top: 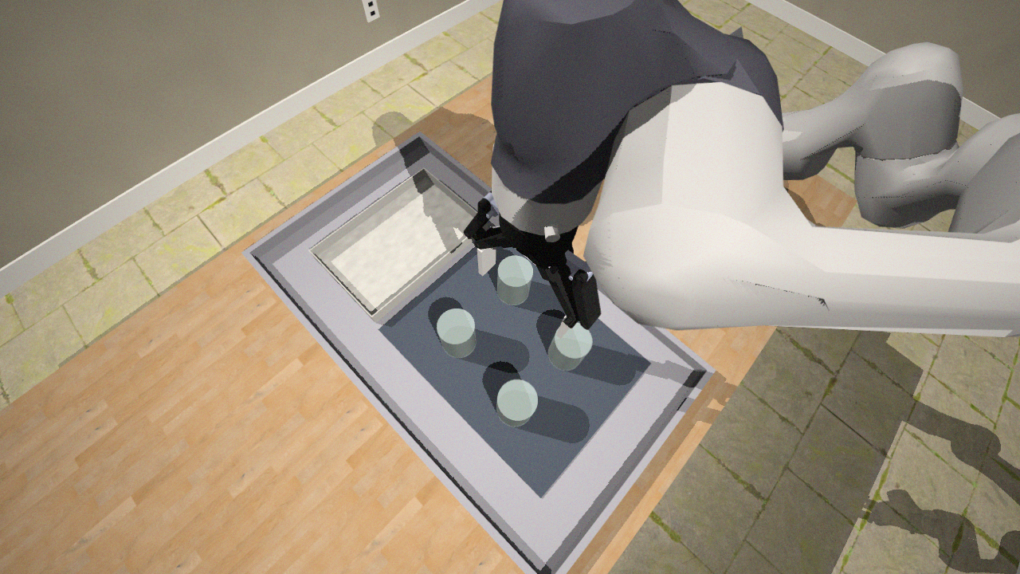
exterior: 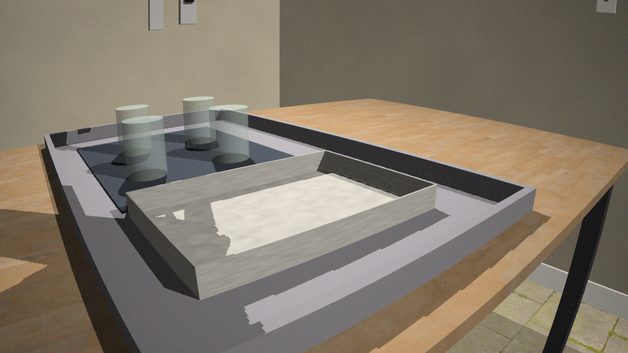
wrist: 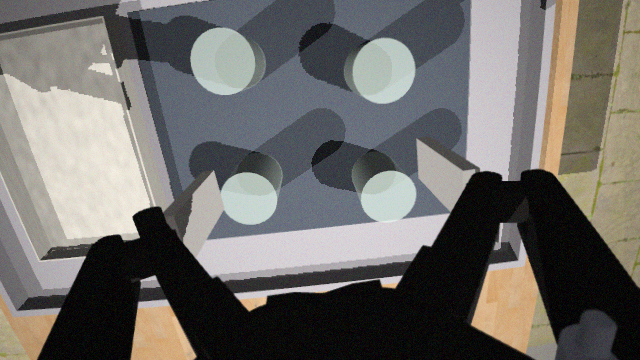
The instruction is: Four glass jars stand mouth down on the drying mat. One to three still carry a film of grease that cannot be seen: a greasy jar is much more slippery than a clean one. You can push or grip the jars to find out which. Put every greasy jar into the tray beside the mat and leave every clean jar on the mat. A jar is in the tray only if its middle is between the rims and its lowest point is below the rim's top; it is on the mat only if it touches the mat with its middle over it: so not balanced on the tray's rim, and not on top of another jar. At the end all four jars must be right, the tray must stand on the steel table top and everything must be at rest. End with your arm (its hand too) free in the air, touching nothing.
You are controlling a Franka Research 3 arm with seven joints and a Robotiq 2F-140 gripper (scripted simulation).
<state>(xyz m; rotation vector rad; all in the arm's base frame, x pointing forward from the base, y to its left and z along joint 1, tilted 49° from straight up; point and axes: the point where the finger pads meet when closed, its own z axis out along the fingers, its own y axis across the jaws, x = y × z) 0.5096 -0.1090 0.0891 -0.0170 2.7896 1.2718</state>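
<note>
Four pale green glass jars stand mouth down on the dark mat (top: 542,467) (exterior: 272,151) (wrist: 200,120). On the arm's side are the tray-side jar (top: 515,273) (exterior: 143,120) (wrist: 250,200) and the far-end jar (top: 574,345) (exterior: 132,107) (wrist: 389,197). The other two are a tray-side jar (top: 455,326) (exterior: 232,108) (wrist: 223,61) and a far-end jar (top: 516,400) (exterior: 198,99) (wrist: 384,70). My gripper (top: 526,293) (wrist: 317,174) is open and empty, its fingers high above the arm-side pair. Grease cannot be seen.
The shallow tray (top: 426,278) (exterior: 307,243) (wrist: 145,132) stands beside the mat with no jar in it. A raised grey edge (top: 342,389) (exterior: 509,210) runs around the steel top. The arm (top: 684,249) covers the side behind the gripper.
</note>
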